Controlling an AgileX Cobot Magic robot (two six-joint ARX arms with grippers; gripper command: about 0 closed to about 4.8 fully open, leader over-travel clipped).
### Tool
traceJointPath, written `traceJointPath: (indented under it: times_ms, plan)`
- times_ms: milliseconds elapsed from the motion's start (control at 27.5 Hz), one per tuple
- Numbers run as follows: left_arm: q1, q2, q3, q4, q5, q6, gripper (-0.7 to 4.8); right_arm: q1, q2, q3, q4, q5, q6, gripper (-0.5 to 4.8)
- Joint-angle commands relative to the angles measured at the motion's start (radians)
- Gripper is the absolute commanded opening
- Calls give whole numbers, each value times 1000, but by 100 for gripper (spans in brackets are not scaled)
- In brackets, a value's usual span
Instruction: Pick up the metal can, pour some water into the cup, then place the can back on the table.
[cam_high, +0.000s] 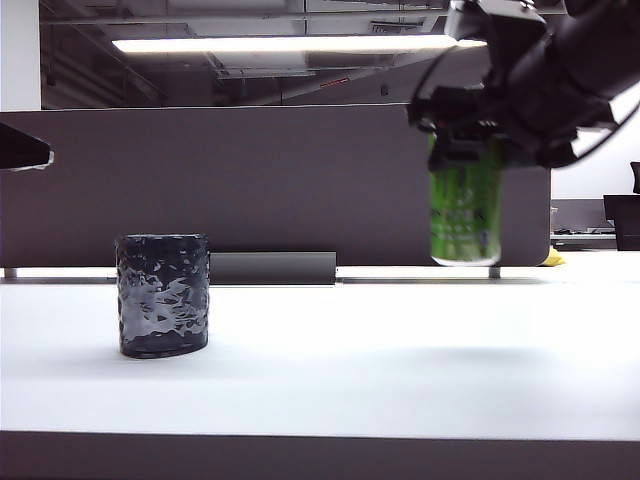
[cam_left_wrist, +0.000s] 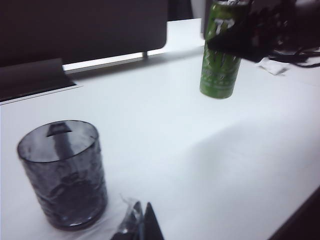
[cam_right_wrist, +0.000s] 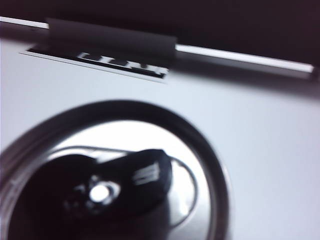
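The metal can (cam_high: 465, 215), bright green with a silver rim, hangs upright a little above the table (cam_high: 380, 370) at the right. My right gripper (cam_high: 470, 140) is shut on its upper part; from the left wrist view the same dark gripper (cam_left_wrist: 240, 40) crosses the can (cam_left_wrist: 218, 70). The can's silver top (cam_right_wrist: 120, 132) fills the right wrist view, and the fingers are hidden there. The cup (cam_high: 163, 295), a dark rippled tumbler, stands on the table at the left. My left gripper (cam_left_wrist: 141, 222) is shut with nothing in it, just beside the cup (cam_left_wrist: 65, 175).
A dark grey partition (cam_high: 250, 180) runs along the table's back edge with a grey foot (cam_high: 272, 268) at its base. A small white crumpled item (cam_left_wrist: 272, 67) and cables lie behind the can. The table's dark front edge (cam_high: 320, 455) is nearest the camera.
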Motion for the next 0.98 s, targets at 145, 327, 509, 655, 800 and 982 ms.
traceJointPath:
  times_ms: [145,327,509,655,800,982]
  plan:
    - [54,1,1,13,1,0,-5,31,23,102,-6,-29,-83,237]
    - [96,1,1,13,1,0,-5,58,83,194,-55,-49,-116,237]
    - [138,1,1,13,1,0,-5,95,150,269,-65,-48,-162,237]
    - [183,1,1,13,1,0,-5,116,201,319,-67,-57,-187,237]
    - [258,1,1,13,1,0,-5,133,275,381,-71,-72,-211,237]
    - [312,1,1,13,1,0,-5,156,346,436,-70,-71,-262,237]
